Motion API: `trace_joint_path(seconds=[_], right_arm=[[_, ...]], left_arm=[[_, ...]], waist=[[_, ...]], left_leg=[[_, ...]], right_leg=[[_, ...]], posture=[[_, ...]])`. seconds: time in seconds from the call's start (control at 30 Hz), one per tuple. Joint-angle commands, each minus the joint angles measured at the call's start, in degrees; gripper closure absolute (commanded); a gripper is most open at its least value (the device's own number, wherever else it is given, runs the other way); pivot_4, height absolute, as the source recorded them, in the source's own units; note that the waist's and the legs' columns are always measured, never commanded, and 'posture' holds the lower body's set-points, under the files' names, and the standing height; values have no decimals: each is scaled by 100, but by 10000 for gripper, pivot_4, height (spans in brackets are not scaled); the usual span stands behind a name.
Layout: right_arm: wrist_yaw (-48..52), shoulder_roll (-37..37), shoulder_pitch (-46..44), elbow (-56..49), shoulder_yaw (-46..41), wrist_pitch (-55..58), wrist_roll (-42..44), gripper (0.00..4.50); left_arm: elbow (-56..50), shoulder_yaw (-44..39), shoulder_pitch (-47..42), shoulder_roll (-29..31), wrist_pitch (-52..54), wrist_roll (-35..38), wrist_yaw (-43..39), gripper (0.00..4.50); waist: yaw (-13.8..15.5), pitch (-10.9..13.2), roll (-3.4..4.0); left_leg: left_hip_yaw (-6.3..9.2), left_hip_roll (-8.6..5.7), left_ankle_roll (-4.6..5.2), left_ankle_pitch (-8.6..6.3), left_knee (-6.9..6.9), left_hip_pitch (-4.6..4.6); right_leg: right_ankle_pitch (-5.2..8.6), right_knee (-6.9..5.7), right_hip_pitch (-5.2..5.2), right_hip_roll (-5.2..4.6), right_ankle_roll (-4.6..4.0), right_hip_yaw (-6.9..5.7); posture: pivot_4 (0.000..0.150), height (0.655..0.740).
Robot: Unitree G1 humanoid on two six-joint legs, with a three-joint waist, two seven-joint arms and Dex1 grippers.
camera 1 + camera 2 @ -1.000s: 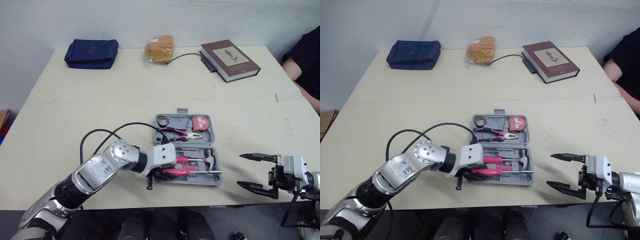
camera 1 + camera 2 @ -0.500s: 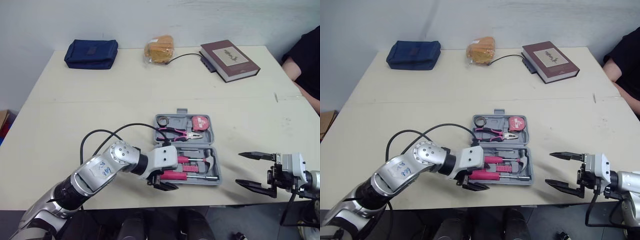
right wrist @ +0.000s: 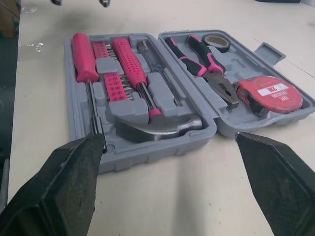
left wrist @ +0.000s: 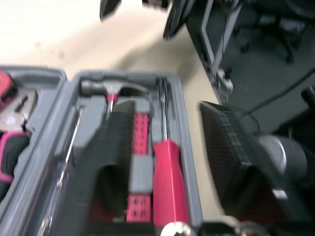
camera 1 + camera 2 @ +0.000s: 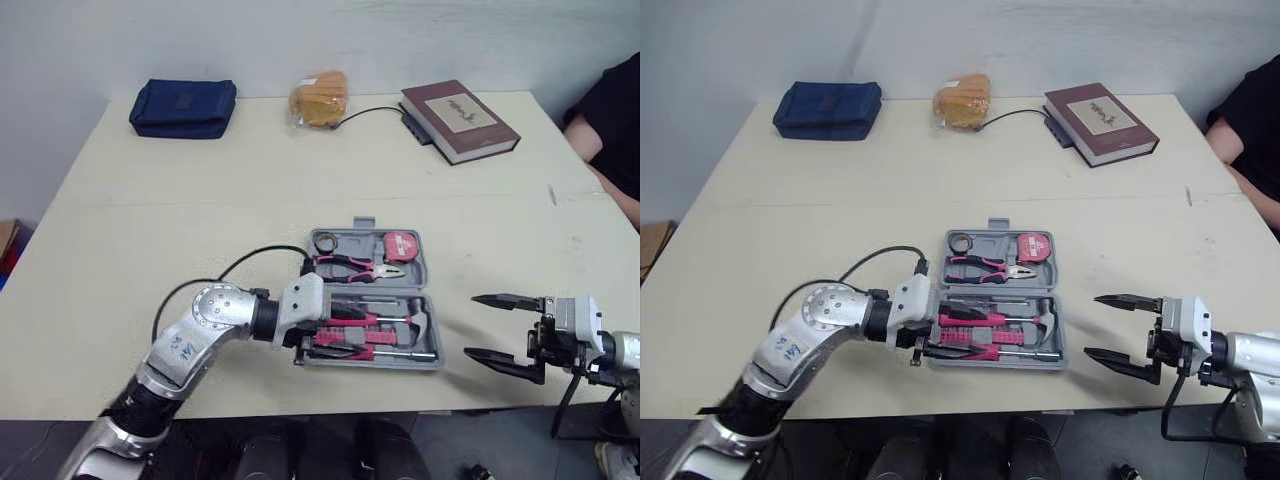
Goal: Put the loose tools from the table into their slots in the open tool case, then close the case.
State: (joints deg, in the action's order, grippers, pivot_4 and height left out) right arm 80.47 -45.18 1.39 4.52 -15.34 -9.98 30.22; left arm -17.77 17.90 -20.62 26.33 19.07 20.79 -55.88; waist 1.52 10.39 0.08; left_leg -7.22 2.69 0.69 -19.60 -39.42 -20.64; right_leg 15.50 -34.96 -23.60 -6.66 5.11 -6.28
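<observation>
Four cameras, one table [image 5: 150, 190], all meeting on my tool case [image 5: 400, 277].
My two head eyes look forward and down from well back, taking in nearly the same whole tabletop. My left wrist camera hangs close over the case's near half, facing along it toward my right gripper [image 4: 141, 12]. My right wrist camera looks low across the table from farther off, sharing that same half.

The grey tool case [image 5: 418, 270] is lying open and flat, with a pink screwdriver [image 3: 84, 55], hammer [image 3: 150, 125], pliers [image 3: 209, 69] and red tape measure [image 3: 268, 93] being held in its slots. The screwdriver handle is being straddled by the spread fingers [image 4: 106, 162] of the left gripper [image 4: 167, 169]. The case's hammer end is being faced by the parted fingers [image 3: 74, 172] of the right gripper [image 5: 497, 327], apart from it.
</observation>
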Motion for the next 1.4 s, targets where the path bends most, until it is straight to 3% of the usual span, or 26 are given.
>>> trace_joint_path(seconds=[0.03,0.8,1.23,1.4], right_arm=[[-118,46,55,-303,18,58,19,0],[-490,78,447,-860,-8,294,92,0],[-640,117,311,-851,69,331,65,0],[-1205,294,53,-911,-95,689,239,0]], left_arm=[[172,126,99,-23,-511,-270,-105,43941],[410,970,303,147,576,-1483,388,44589],[575,1495,354,203,1944,-1567,632,44589],[504,1197,518,95,1304,-1473,779,44589]], waist=[[-11,-1,1],[-7,-4,0],[-6,-95,1],[-17,-152,9]], left_leg=[[-1,-1,0,0,0,1],[0,3,6,-5,4,9],[4,7,28,-21,20,51],[24,17,29,-47,27,77]], right_leg=[[0,0,1,1,0,0],[0,-1,7,-1,-1,0],[3,19,52,-3,-5,1],[11,39,93,-8,-18,13]], posture=[[1500,7400],[1500,7400],[1500,7400],[1500,7400]])
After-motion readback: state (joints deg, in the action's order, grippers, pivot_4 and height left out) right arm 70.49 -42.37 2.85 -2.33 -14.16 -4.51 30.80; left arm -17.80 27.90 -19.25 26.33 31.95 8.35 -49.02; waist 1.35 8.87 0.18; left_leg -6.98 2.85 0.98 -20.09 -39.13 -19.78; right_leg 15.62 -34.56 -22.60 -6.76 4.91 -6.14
